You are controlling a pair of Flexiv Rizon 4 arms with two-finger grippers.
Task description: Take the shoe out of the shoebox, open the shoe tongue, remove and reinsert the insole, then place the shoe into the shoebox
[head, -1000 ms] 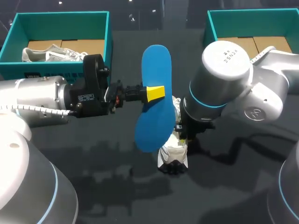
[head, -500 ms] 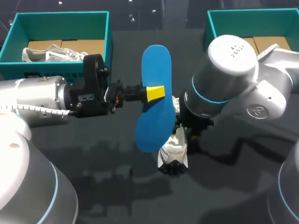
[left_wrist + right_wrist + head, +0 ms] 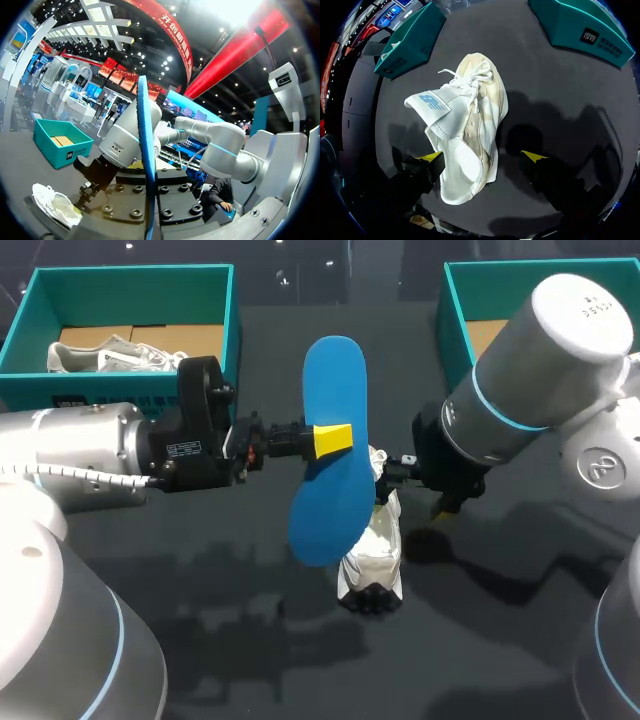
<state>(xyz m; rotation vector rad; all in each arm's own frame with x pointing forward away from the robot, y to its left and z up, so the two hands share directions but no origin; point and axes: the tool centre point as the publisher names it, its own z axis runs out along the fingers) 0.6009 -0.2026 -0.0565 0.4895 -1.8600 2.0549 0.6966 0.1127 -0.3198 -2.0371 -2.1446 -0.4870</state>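
Swinging back rightward, the right tool [image 3: 482, 156] hangs wide open above the shoe [image 3: 470, 115], seemingly lengthwise between its fingers, while the left tool [image 3: 332, 438] clamps the insole [image 3: 335, 370].

In the head view, the blue insole [image 3: 330, 440] covers the top part of the white shoe [image 3: 372, 555], so the shoe shows only along the insole's right edge and below it. The left gripper [image 3: 330, 439] holds the insole. One yellow finger [image 3: 336, 437] shows on the insole's front and the other is out of sight behind it. Right of the insole, the right arm [image 3: 540, 390] hides part of the right gripper [image 3: 482, 156]. It also covers part of the right shoebox [image 3: 470, 290], which runs off the picture. In the left wrist view the insole's lower end is cut off.
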